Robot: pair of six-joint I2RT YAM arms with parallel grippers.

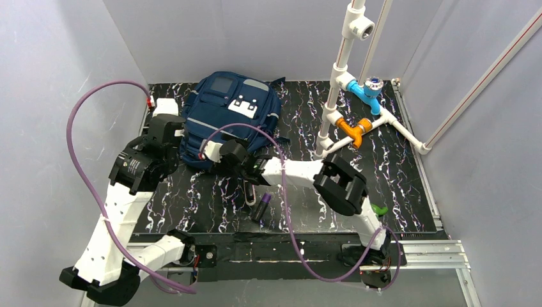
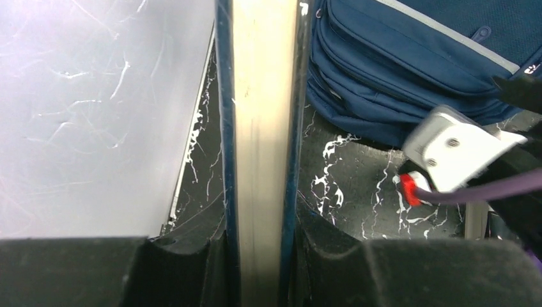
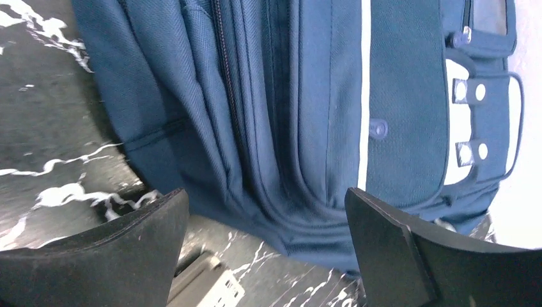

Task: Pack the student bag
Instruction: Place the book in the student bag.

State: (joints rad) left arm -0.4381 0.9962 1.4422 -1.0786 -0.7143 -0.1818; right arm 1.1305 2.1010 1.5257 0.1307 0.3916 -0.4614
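While my right gripper (image 3: 265,198) stands with jaws wide apart and grips nothing, the student bag (image 1: 227,112) lies front up just ahead of it, at the back of the black marbled table (image 1: 396,185). My left gripper (image 2: 262,233) is clamped on a thin cream slab (image 2: 262,115) edged dark blue. Its far end is cut off, so I cannot name it.

Light falls evenly from above, diffused by the pale walls (image 1: 57,96), so shadows under the arms are soft and short on the glossy black counter (image 1: 409,185). In the left wrist view the wall hazes to bright grey-white, and the pale flat object (image 2: 259,160) between the jaws is smeared — too close for focus. In the right wrist view the student bag (image 3: 307,109) shows crisp weave; the far right edge burns out white, and the jaws are dark and soft-edged.
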